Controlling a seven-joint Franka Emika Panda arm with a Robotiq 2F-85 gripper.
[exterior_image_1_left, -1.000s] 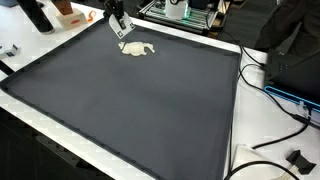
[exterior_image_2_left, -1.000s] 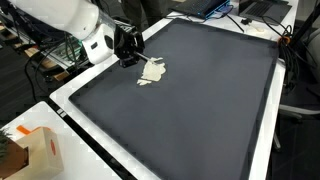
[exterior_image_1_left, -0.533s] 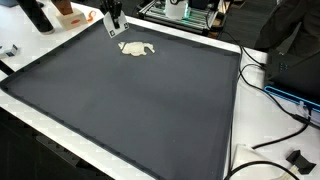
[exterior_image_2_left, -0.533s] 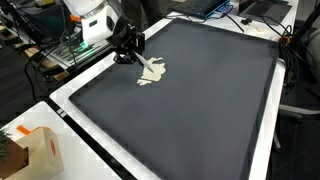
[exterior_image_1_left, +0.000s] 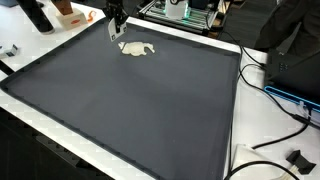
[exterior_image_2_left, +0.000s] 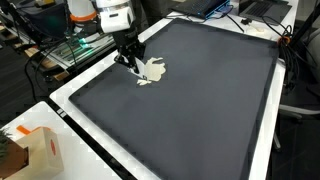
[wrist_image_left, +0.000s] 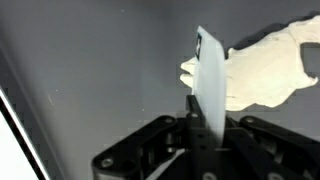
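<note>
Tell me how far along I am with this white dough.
Done: the gripper is at the edge of the white dough. In hand: in the wrist view a separate white object appears pinched between the fingers. Left: the dough lies flat on the dark mat, not yet lifted.

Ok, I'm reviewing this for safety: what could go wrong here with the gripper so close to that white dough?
The gripper hangs low at the edge of the white dough, so it may push or bunch the dough instead of catching it. Both lie near the border of the dark mat, so the dough could slide off it.
</note>
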